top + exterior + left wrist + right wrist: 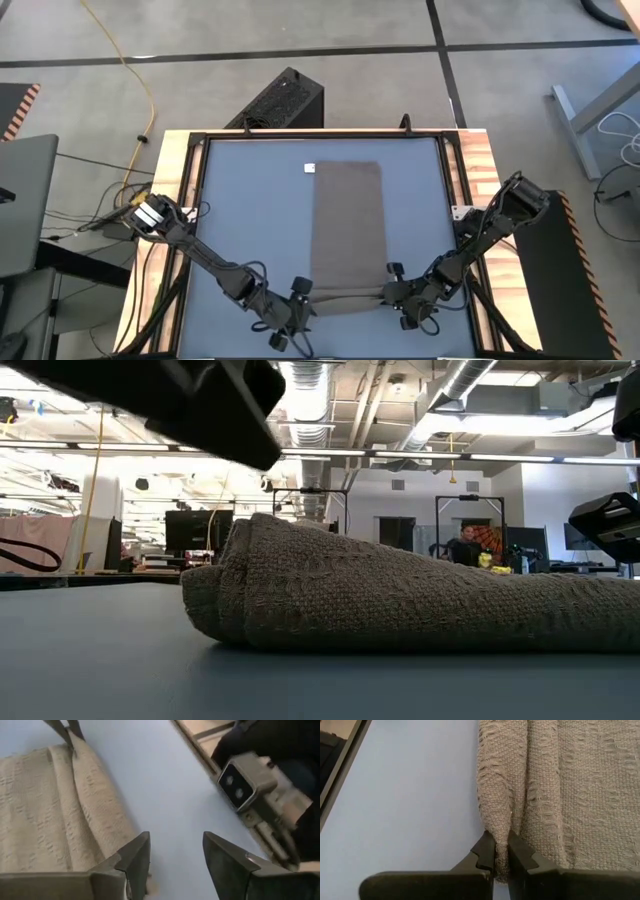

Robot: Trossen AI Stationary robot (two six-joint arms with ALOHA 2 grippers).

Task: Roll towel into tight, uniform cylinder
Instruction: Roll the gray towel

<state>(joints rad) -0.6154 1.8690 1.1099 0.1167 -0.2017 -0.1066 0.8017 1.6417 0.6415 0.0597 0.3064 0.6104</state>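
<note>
The taupe towel (347,225) lies flat down the middle of the blue-grey table, with its white tag (309,168) at the far left corner. Its near end is rolled into a low ridge (400,600) that rests on the tabletop. My left gripper (172,850) is open at the roll's left end (298,305), and only bare table shows between its fingers. My right gripper (501,850) is shut on the roll's right end (392,292). My left gripper's inner finger (135,860) stands right beside the towel's edge; whether it touches the cloth, I cannot tell. My right gripper pinches a raised fold of the rolled end (500,827) between its two fingers, at the roll's right end. The fingers slant down from the table's right and lie along the ridge. The rest of the roll lies on the table.
A wooden frame with black rails (195,200) borders the table. A small grey camera box (240,782) sits at the near edge close to my left gripper. A black box (280,100) stands on the floor beyond the far edge.
</note>
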